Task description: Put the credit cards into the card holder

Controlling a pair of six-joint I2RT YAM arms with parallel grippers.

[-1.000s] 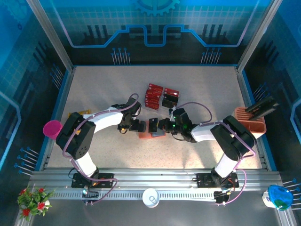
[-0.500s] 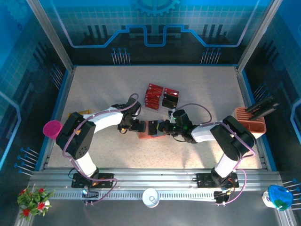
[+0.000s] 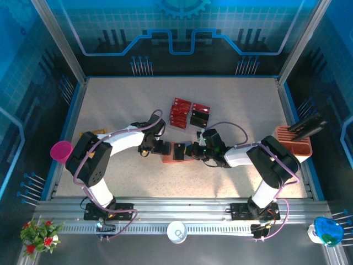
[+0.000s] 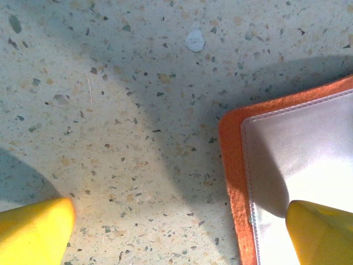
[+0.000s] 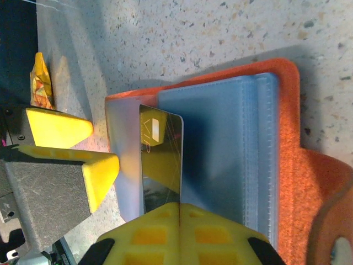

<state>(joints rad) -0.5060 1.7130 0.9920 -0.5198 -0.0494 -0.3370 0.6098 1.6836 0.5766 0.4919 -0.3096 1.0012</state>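
The card holder (image 3: 169, 160) lies open in the middle of the table, an orange wallet (image 5: 288, 132) with grey pockets (image 5: 220, 143). My right gripper (image 5: 179, 205) is shut on a dark credit card (image 5: 161, 160) with gold print, held by its edge over the pockets' left side. From above, that card (image 3: 178, 152) sits between both grippers. My left gripper (image 4: 176, 232) is open at the holder's left edge (image 4: 231, 165); one yellow fingertip (image 4: 320, 232) rests on the grey flap, the other (image 4: 33, 232) over bare table. More credit cards, red (image 3: 180, 112) and dark (image 3: 199, 117), lie behind.
A peach slotted stand (image 3: 294, 141) with a dark item is at the right edge. A pink cup (image 3: 60, 150) and a yellow wrapper (image 3: 94, 133) are at the left. A white cup (image 3: 177, 231) sits on the front rail.
My right gripper has carried the dark card slightly left and nearer, over the open holder. The left arm has stayed put.
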